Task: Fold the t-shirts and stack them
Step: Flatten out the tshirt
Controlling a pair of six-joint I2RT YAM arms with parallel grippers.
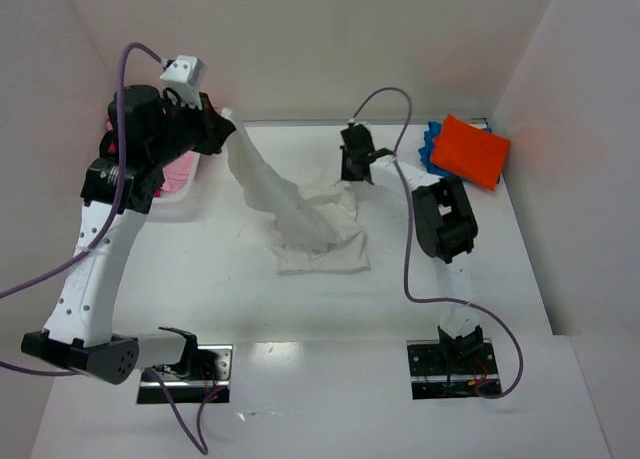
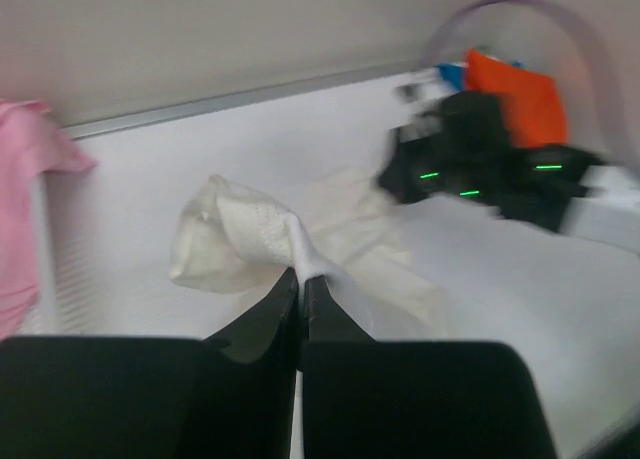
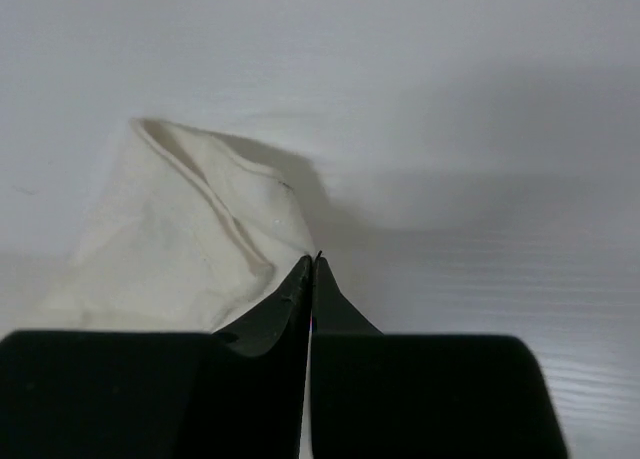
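Left pincer [image 1: 228,129] [image 2: 302,276] is clenching on a pinch of the cream-white t-shirt [image 1: 312,229] [image 2: 240,239] and is holding it raised near the far left corner of the table [image 1: 200,279]. A band of cloth is stretching from that grip down and rightward to the rest of the shirt, which is lying rumpled on the middle of the table, toward the far edge.

Right pincer [image 1: 353,171] [image 3: 313,267] is sitting low at the shirt's far right part, jaws pressed together. In the right wrist view the cloth [image 3: 190,239] is touching the tip of one finger; whether a fold is caught between them cannot be told.

Pink t-shirt [image 1: 178,174] [image 2: 25,209] is lying bunched at the left edge, in the white basket [image 1: 185,207], partly hidden under the left arm.

Orange t-shirt [image 1: 470,151] [image 2: 515,94] is resting folded in the far right corner, on top of the blue t-shirt [image 1: 432,144], whose edge is peeking out on the left side. Both are lying well apart from the cream-white one.
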